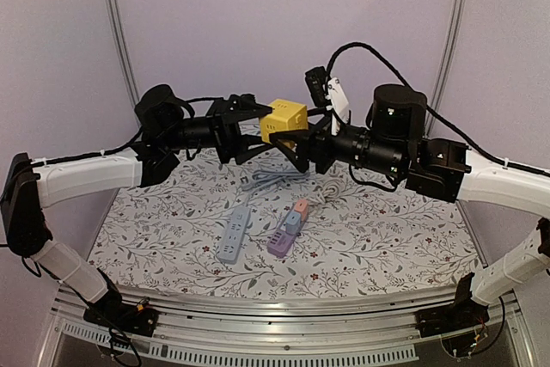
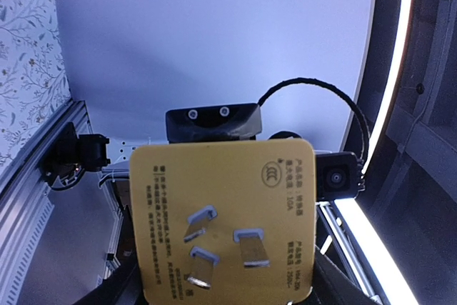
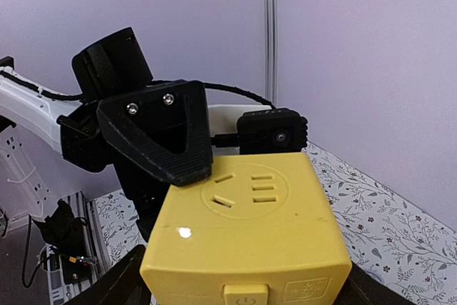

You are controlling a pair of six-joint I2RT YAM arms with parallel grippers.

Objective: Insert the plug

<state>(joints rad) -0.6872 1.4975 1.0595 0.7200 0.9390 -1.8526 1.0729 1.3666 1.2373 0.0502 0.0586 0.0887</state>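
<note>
Robot lab test cell: plain lilac walls, aluminium frame rails, floral-print work surface.

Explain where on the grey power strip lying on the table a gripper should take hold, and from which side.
Take the grey power strip across its narrow width, near the middle, coming straight down from above. It lies flat on the table, long and slim, so only its two long side edges offer opposing faces, and a mid-length grip should keep it level.
</note>
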